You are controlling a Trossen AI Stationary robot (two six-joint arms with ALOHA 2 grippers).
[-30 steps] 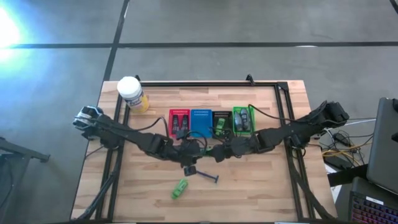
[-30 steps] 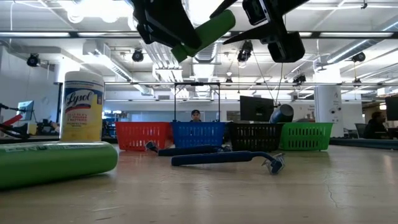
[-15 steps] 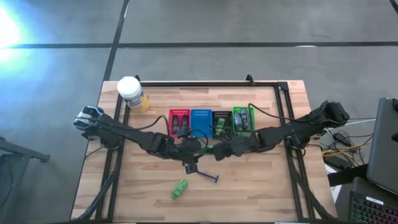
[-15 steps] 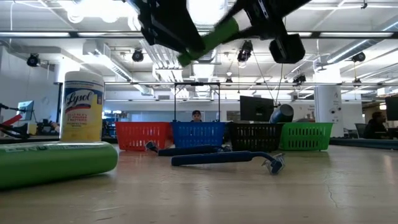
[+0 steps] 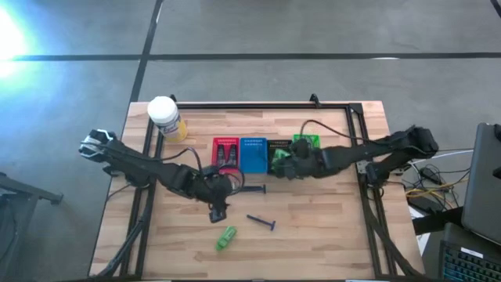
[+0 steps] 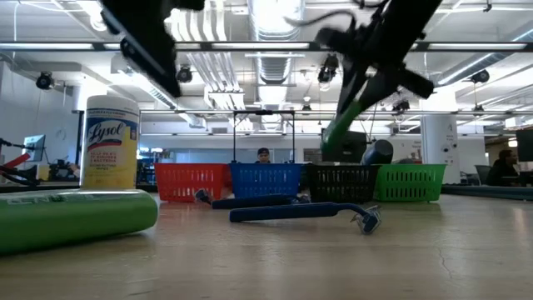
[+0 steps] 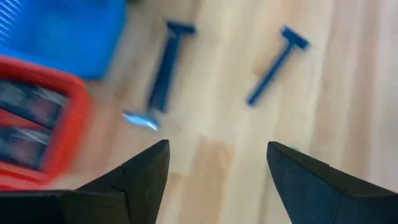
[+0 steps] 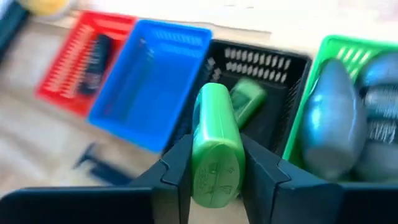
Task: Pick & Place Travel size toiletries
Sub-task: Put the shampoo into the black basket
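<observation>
Your right gripper was clamped on a bright green tube, gripped across its round body, and held it above the black basket in the row of baskets near the table's far edge; another green tube already lay inside that basket. The tube looked like smooth, light plastic, probably a little soft under pressure, so a hold across the middle of its length, not near one end as you had it, seemed the safest: near an end it could have pivoted or slid out between the pads. Your left gripper hung with its fingers apart and empty over the middle of the table, just in front of the red basket. Three dark-blue razors lay flat on the wood below it, and one more green tube rested nearer the front edge. The razors looked thin, stiff and very light; judging by their shape, the handle was the place to pinch, mid-length, well away from the blade head, and they sat so low that the fingertips would have needed to come nearly onto the wood.
</observation>
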